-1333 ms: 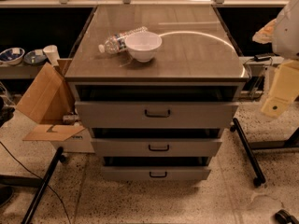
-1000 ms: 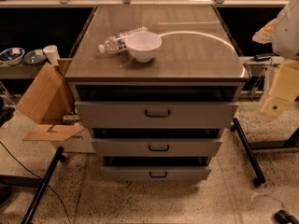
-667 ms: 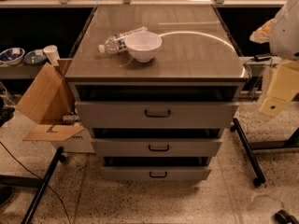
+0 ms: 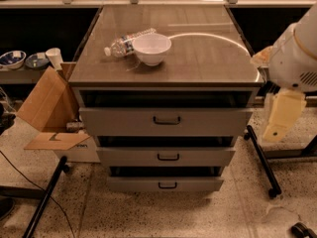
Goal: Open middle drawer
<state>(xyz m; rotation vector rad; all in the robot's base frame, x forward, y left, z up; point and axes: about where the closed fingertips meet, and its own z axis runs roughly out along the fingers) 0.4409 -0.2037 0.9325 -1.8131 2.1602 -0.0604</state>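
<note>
The middle drawer (image 4: pixel 166 156) is a low grey front with a small black handle (image 4: pixel 168 157), second in a stack of three under a brown-topped cabinet (image 4: pixel 198 58). Its front sits nearly flush with the stack, with only a dark gap above it. The taller top drawer (image 4: pixel 166 121) is above it and the lowest drawer (image 4: pixel 166 184) below it. My gripper (image 4: pixel 280 115) hangs as a cream-coloured piece below the white arm (image 4: pixel 297 53), to the right of the cabinet at top-drawer height and apart from every drawer.
A white bowl (image 4: pixel 151 48) and a lying plastic bottle (image 4: pixel 128 42) are on the cabinet top. An open cardboard box (image 4: pixel 47 110) stands at the left. Black stand legs cross the floor at the left (image 4: pixel 44 202) and the right (image 4: pixel 262 162). Bowls and a cup (image 4: pixel 53 57) sit on a left shelf.
My arm and gripper have shifted a little to the left, further into view beside the cabinet. The drawers, bowl and bottle have not moved.
</note>
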